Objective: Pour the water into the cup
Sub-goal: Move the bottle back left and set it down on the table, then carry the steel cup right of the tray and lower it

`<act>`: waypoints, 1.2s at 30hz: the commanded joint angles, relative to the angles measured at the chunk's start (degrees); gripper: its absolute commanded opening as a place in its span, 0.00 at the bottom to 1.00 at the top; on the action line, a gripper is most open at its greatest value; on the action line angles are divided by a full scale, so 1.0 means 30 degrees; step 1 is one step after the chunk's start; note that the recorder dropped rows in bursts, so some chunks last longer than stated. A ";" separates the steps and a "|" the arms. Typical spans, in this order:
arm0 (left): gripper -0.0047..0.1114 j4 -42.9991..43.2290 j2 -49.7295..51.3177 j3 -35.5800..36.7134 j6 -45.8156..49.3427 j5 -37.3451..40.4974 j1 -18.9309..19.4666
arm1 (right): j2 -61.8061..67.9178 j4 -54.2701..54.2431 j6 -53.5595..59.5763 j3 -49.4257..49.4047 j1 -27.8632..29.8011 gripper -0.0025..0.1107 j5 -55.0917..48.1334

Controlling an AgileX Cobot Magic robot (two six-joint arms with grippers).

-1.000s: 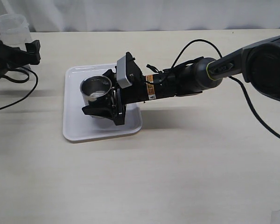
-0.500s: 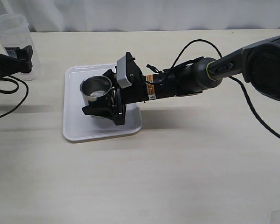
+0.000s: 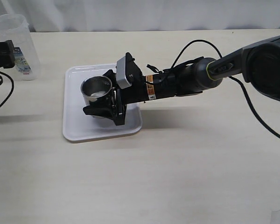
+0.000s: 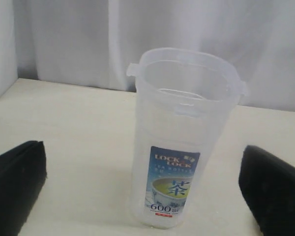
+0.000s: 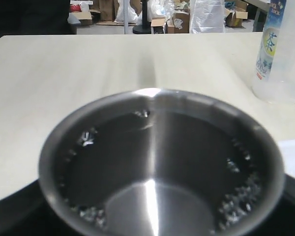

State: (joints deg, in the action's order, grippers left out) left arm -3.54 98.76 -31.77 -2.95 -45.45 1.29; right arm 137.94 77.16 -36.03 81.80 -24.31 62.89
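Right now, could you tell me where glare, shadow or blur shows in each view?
Exterior view: even light, a soft shadow on the table under the right arm. Left wrist view: clear container sharp, pincer fingers dark and blurred. Right wrist view: bright glare streak inside the cup.

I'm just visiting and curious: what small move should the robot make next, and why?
Probably the right end effector should carry the cup off the tray: droplets wet its inside, and the plastic container stands apart, seemingly empty.

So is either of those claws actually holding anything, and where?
The right gripper clasps the cup, on the tray, by its side walls. The left gripper is open and empty.
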 commanded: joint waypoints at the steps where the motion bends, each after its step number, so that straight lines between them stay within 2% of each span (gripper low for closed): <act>1: 0.91 -0.0057 -0.1440 0.0554 -0.0100 -0.0022 -0.0012 | -0.0060 -0.0509 0.0162 0.0043 0.0509 0.06 0.0489; 16: 0.91 0.0014 -0.2389 0.1009 -0.0100 -0.0217 -0.0012 | -0.0060 -0.0561 0.0125 -0.0290 0.4564 0.06 0.1557; 26: 0.91 0.0014 -0.2389 0.1009 -0.0100 -0.0329 -0.0012 | -0.0052 -0.0656 0.0214 -0.0514 0.5851 0.06 0.1521; 36: 0.91 0.0382 -0.2389 0.1009 -0.0100 -0.0684 -0.0012 | 0.0830 -0.1133 0.1778 -0.0514 0.5936 0.06 0.1526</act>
State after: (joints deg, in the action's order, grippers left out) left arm -2.98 91.94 -29.10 -2.95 -46.32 1.29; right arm 140.29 76.22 -32.51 80.29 -6.77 65.09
